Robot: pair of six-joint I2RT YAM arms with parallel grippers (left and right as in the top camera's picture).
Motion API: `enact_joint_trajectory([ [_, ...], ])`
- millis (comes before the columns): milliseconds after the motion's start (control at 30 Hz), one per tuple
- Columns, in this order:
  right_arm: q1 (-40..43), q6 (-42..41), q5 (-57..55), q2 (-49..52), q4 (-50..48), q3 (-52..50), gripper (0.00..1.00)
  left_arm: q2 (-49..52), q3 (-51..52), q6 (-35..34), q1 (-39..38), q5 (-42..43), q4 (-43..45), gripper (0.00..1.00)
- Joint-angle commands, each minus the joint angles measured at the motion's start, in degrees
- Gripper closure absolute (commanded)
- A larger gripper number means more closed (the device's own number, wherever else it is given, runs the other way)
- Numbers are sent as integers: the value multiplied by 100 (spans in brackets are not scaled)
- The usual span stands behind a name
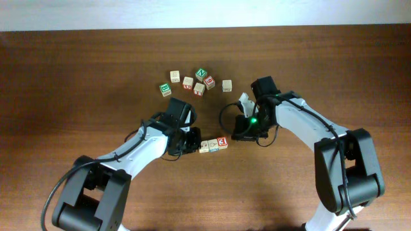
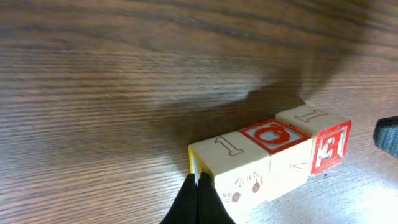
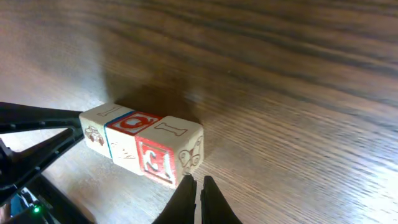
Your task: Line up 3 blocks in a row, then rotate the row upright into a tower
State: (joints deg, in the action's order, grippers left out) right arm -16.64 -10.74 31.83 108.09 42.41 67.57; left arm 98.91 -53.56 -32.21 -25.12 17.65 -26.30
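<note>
**Blocks in a tight row, a clenched claw at each end**

The three blocks sit on the table just below centre. They are packed face to face in one short line that slants slightly up to the right in the overhead view.

At one end is the left claw, clamped shut with nothing between its fingers. Its tips are right up against the yellow-edged end face of the pale block, low on that face. Next along is the middle block, which shows a red-framed ring on top. The far block shows a bold red letter on its side.

At the other end, the right claw is also clenched and also empty, with only a hairline slit between its fingers. Its tips hang a short gap away from the red-letter block.

Well apart from the row, toward the far side of the table, a loose cluster of other cubes lies scattered. Some of them show green or red faces.
</note>
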Motion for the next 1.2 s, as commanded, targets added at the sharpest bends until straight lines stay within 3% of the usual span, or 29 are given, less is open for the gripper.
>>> enact_joint_trajectory([
  [0, -136, -26, -103, 120, 15, -83, 93, 50, 37, 39, -24, 103, 2, 100],
  [533, -264, -24, -11, 131, -603, -448, 93, 50, 37, 76, -39, 103, 81, 100],
  [1167, -586, 452, 350, -103, -625, -240, 95, 50, 37, 76, -39, 98, 116, 100],
])
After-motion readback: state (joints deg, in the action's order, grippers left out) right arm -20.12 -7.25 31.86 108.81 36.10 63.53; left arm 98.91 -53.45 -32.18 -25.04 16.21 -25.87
